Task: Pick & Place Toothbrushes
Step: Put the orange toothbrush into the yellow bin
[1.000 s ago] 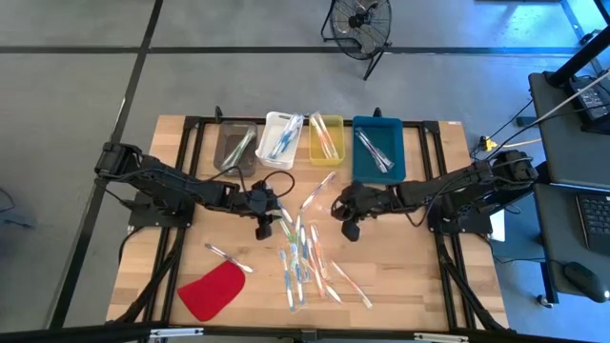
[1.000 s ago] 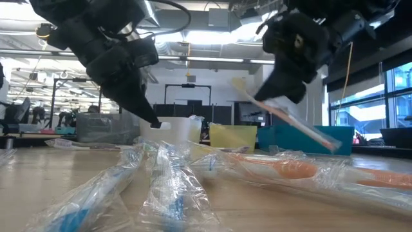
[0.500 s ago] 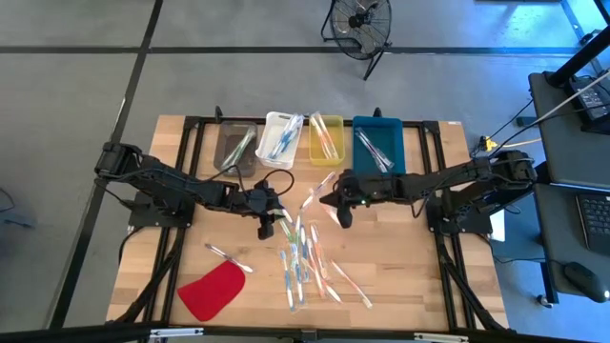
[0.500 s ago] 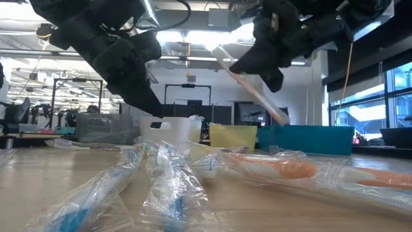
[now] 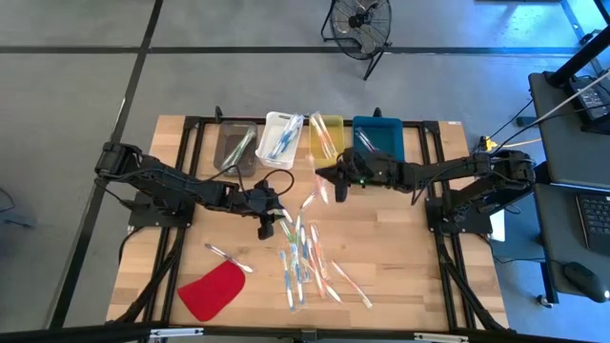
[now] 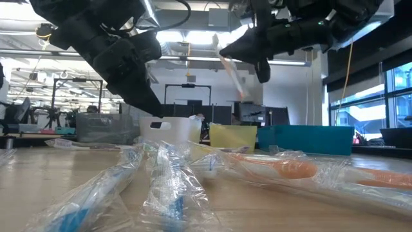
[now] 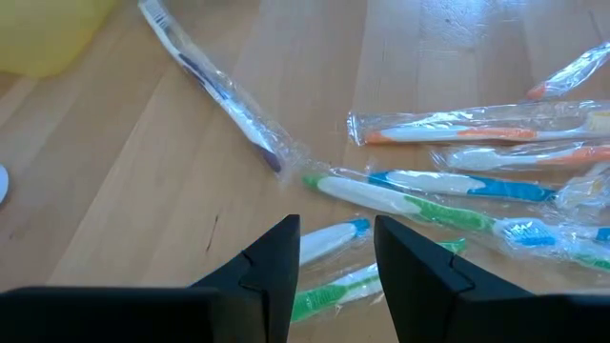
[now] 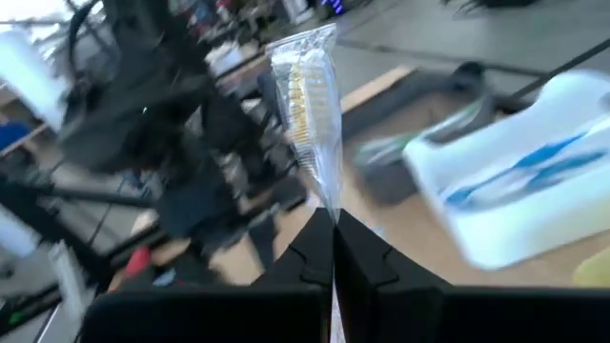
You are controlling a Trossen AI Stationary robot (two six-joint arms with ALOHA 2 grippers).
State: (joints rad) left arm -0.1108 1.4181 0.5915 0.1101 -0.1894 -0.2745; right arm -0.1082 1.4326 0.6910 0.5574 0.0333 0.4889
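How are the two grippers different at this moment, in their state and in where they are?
The right gripper is shut on a wrapped toothbrush and is raised near the yellow bin. The left gripper is open and holds nothing. It is low over the loose toothbrushes in the middle of the table. Both are dark and have two fingers.

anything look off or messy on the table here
Mostly the wrapped toothbrushes lie in a loose, criss-crossed pile mid-table, and one toothbrush sits apart near the flat red piece. Nothing looks damaged.
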